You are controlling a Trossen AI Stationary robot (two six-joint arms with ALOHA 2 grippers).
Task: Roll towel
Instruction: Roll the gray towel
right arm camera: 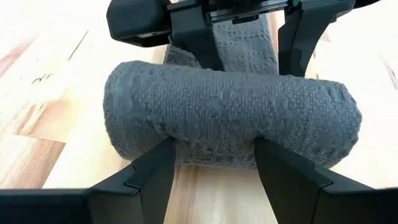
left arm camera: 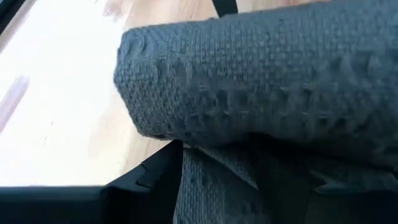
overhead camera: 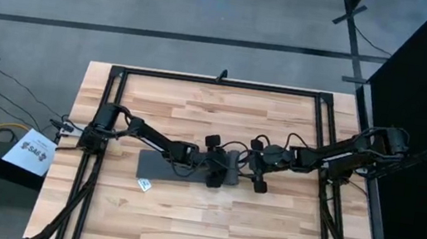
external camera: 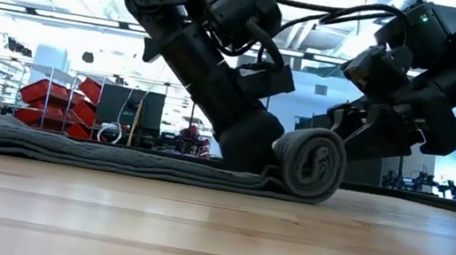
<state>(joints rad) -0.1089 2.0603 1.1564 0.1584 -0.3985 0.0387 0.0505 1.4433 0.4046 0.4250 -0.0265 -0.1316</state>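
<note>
Both arms are built of matte black, blocky links with rounded joint housings, and thin black cables loop along them near the wrists. The left gripper [overhead camera: 216,168] and the right gripper [overhead camera: 257,171] each end in two flat, wedge-shaped black fingers [right arm camera: 140,180] with angular moulded edges.

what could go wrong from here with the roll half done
The dark grey woven towel is rolled only at one end, with a long flat stretch still lying on the wooden table. The right gripper sits open against the roll rather than clamping it, so the roll might loosen or slip. The left gripper works close on the opposite side, so the two could bump or push the roll crooked.
</note>
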